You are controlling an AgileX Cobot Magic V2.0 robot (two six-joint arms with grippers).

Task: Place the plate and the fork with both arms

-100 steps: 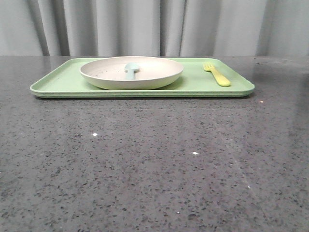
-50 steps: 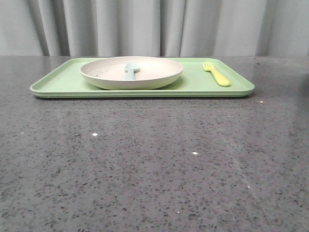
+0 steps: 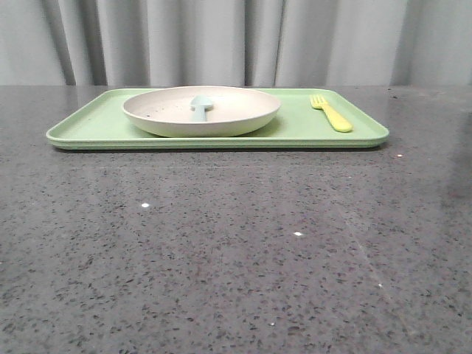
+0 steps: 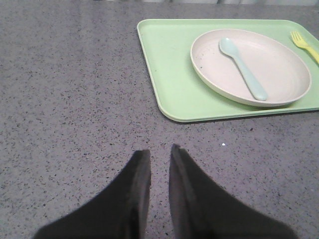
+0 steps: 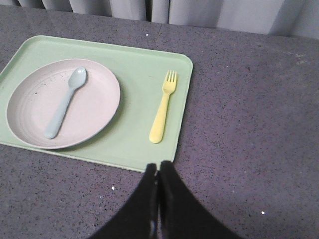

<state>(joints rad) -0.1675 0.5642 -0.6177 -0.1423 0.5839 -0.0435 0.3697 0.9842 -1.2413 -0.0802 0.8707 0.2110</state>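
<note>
Grey speckled stone table (image 3: 236, 243) holding a light green tray (image 3: 88, 125) with a plate, spoon and fork, both grippers hanging back from it.

Across the upper middle of the front view, the tray carries the cream plate (image 3: 200, 110) left of centre and the small yellow fork (image 3: 332, 113) near its right end, apart from the plate. A pale blue spoon (image 5: 64, 102) lies inside the plate. The plate looks stiff, light and smooth, best gripped at its raised rim. The fork seems thin plastic, lying flat, best pinched across its handle. The left gripper (image 4: 155, 154) shows a narrow gap and holds nothing; the right gripper (image 5: 158, 169) is pressed together, empty.
</note>
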